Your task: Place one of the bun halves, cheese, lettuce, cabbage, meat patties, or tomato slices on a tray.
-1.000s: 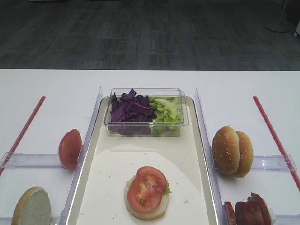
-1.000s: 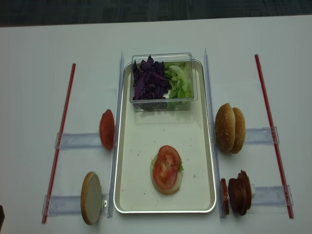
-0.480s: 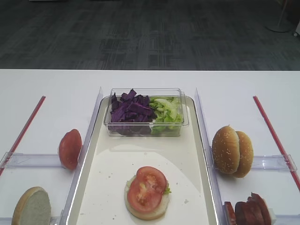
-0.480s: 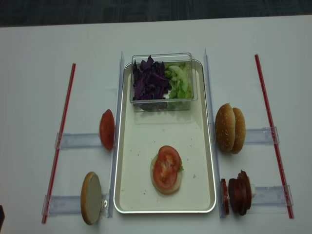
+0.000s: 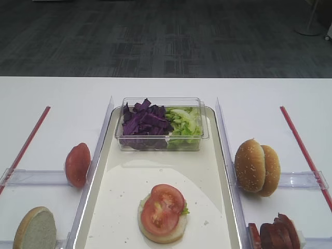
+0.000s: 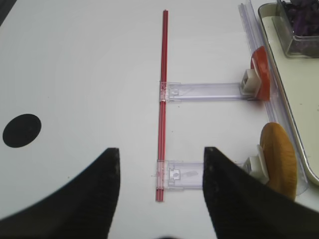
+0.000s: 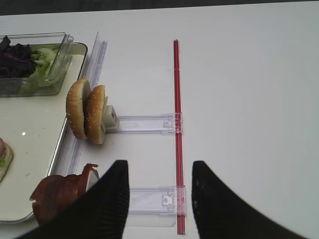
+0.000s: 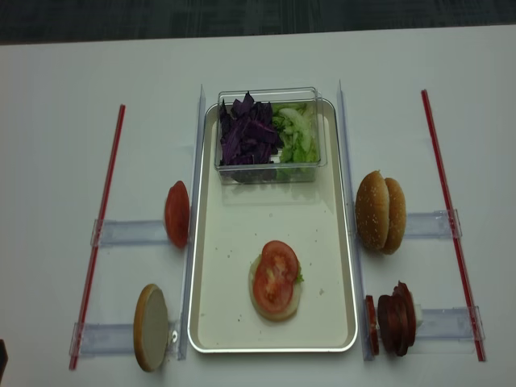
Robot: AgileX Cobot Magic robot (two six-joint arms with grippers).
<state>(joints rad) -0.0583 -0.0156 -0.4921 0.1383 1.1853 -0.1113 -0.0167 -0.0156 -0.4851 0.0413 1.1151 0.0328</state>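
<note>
White table [image 8: 64, 72]: tray [image 8: 211, 322] at the near edge holds two tomato slices [image 8: 276, 276] on a bun [image 8: 274, 310]; both end effectors [image 6: 159, 169] [image 7: 159, 177] released, empty.

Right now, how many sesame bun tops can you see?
2: the sesame bun tops stand on edge side by side in the holder just right of the tray. None looks hidden.

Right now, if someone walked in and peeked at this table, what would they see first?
Probably the two bright red tomato slices sitting on a bun base near the front of the big cream tray. Next, the clear tub at the tray's far end, with dark purple cabbage on its left and green lettuce on its right. Sesame bun tops stand on edge just right of the tray.
</note>
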